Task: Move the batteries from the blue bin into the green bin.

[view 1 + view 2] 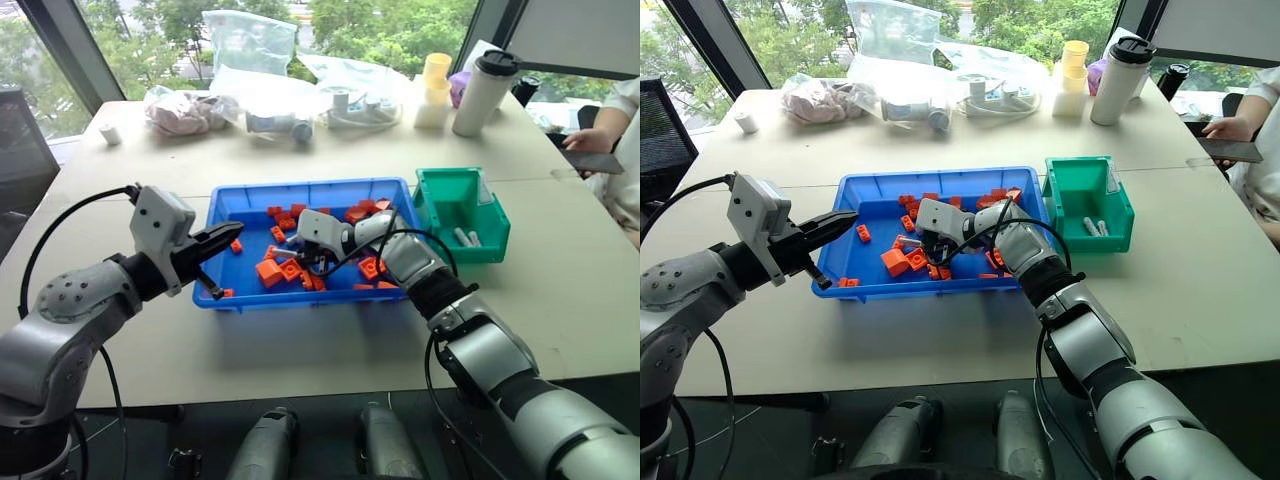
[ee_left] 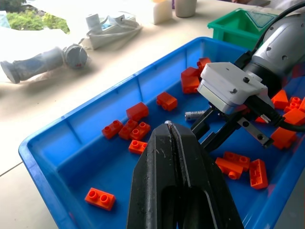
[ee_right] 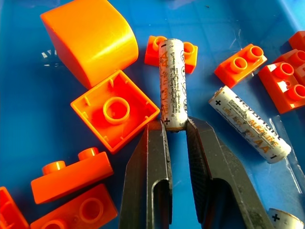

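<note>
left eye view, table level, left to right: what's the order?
left gripper → blue bin → right gripper, jaws shut on a battery → green bin → batteries in it

Blue bin (image 3: 28, 28): glossy smooth plastic, light glare on the floor. Orange blocks (image 3: 90, 40): glossy moulded plastic. Batteries (image 3: 172, 86): printed silver-white wrap, slight sheen. Right gripper (image 3: 175, 125) fingers (image 3: 152, 162): matt black, finely textured pads. Green bin (image 1: 445, 205): smooth plastic. Table (image 1: 560, 280): matt beige. Bags (image 1: 250, 45) behind: clear crinkled plastic film.
</note>
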You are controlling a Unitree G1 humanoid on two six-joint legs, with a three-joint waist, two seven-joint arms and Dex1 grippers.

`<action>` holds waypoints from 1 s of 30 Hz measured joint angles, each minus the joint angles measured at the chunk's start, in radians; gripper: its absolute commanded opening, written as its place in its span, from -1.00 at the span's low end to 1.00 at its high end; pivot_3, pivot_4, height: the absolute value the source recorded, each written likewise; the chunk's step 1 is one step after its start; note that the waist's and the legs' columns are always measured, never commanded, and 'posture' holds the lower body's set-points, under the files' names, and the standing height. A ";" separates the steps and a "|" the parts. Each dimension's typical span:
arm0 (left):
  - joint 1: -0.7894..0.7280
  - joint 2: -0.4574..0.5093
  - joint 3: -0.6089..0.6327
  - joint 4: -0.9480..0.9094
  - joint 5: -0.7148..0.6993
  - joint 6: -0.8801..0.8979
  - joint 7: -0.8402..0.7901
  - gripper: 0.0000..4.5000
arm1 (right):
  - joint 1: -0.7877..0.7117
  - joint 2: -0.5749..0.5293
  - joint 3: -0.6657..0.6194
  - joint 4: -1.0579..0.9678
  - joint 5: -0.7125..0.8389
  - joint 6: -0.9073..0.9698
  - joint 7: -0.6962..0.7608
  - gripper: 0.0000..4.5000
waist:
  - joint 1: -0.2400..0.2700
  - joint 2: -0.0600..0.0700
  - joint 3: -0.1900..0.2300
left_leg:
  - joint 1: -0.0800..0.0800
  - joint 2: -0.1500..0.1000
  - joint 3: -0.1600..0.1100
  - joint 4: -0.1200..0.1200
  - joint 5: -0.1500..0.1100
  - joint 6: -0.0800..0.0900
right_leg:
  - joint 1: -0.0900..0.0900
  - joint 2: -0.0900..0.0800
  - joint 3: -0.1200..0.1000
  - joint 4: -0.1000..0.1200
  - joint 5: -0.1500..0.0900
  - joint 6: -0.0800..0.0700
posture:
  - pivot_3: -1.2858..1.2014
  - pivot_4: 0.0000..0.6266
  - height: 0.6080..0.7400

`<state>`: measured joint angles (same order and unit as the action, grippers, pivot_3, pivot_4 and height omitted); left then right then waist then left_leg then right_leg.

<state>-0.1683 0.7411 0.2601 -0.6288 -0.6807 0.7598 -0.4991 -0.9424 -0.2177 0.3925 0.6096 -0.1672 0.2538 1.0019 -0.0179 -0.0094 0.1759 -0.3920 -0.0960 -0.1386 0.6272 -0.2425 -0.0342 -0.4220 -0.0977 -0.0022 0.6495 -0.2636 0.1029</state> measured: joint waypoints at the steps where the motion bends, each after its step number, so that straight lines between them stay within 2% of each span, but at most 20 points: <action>1: 0.000 0.000 0.000 0.000 0.000 0.000 0.000 -1.00 | 0.000 -0.014 -0.014 -0.026 0.008 0.017 -0.001 -0.99 | 0.002 0.000 0.000 | -0.001 0.000 0.000 0.000 0.000 0.000 | -0.001 0.000 0.000 0.000 0.000 0.000 | 0.03 -0.52 1.00; 6: 0.001 0.000 0.000 0.000 0.000 0.000 0.000 -1.00 | -0.001 -0.168 -0.112 -0.262 0.058 0.126 0.019 -0.99 | 0.006 0.000 0.000 | -0.002 0.000 0.000 0.000 -0.001 0.001 | -0.002 0.000 0.000 0.000 0.000 0.000 | 0.03 -0.52 1.00; 10: 0.004 -0.002 -0.003 0.001 0.001 -0.002 -0.002 -1.00 | 0.049 -0.357 -0.232 -0.463 0.103 0.256 0.026 -0.99 | 0.008 0.000 0.000 | -0.002 0.000 0.000 0.000 -0.004 0.006 | -0.002 0.000 0.000 -0.001 0.000 0.000 | 0.03 -0.52 1.00; 14: 0.004 -0.006 -0.011 0.026 0.006 -0.003 -0.014 -1.00 | 0.158 -0.538 -0.336 -0.498 0.098 0.348 -0.006 -0.99 | 0.018 0.000 0.000 | -0.003 0.001 0.004 0.001 -0.004 0.007 | -0.002 -0.001 0.001 -0.001 0.000 0.000 | 0.03 -0.52 1.00; 19: -0.059 -0.017 -0.065 0.076 0.021 -0.022 -0.048 -1.00 | 0.247 -0.606 -0.369 -0.511 0.101 0.378 -0.057 -0.99 | 0.001 0.000 0.000 | -0.002 0.004 0.007 0.001 -0.004 0.007 | -0.002 0.000 0.002 -0.001 0.001 -0.001 | 0.03 -0.52 1.00; 25: -0.102 -0.020 -0.091 0.124 0.041 -0.042 -0.082 -1.00 | 0.259 -0.609 -0.370 -0.474 0.111 0.375 -0.119 -0.99 | 0.005 0.000 0.000 | -0.002 0.004 0.007 0.001 -0.004 0.007 | -0.002 0.000 0.002 -0.001 0.001 -0.001 | 0.03 -0.52 1.00; 26: -0.102 -0.020 -0.091 0.127 0.042 -0.044 -0.086 -1.00 | 0.259 -0.608 -0.370 -0.469 0.113 0.374 -0.125 -0.66 | 0.006 0.000 0.000 | -0.002 0.004 0.007 0.002 -0.004 0.007 | -0.002 0.000 0.002 -0.001 0.001 -0.001 | 0.03 -0.52 1.00; 28: -0.102 -0.020 -0.091 0.129 0.045 -0.044 -0.091 -1.00 | 0.258 -0.608 -0.370 -0.468 0.116 0.373 -0.133 -0.42 | 0.007 0.000 0.000 | -0.002 0.004 0.007 0.002 -0.004 0.007 | -0.002 0.000 0.002 -0.001 0.001 -0.001 | 0.03 -0.52 1.00; 29: -0.102 -0.020 -0.091 0.130 0.046 -0.044 -0.092 -1.00 | 0.254 -0.609 -0.370 -0.468 0.124 0.374 -0.133 -0.12 | 0.007 0.000 0.000 | -0.002 0.004 0.007 0.002 -0.004 0.007 | -0.002 0.000 0.002 -0.001 0.001 -0.001 | 0.03 -0.52 1.00; 30: -0.102 -0.020 -0.091 0.130 0.046 -0.044 -0.093 -1.00 | 0.253 -0.609 -0.370 -0.468 0.125 0.374 -0.133 -0.03 | 0.007 0.000 0.000 | -0.002 0.004 0.007 0.002 -0.004 0.007 | -0.002 0.000 0.002 -0.001 0.001 -0.001 | 0.03 -0.52 1.00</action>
<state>-0.2704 0.7210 0.1695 -0.4990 -0.6347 0.7154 -0.5917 -0.6893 -0.8263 0.0229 0.1415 -0.0420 0.6283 0.8689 -0.0110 -0.0090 0.1761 -0.3943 -0.0925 -0.1316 0.6290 -0.2467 -0.0270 -0.4245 -0.0974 0.0000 0.6483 -0.2626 0.1023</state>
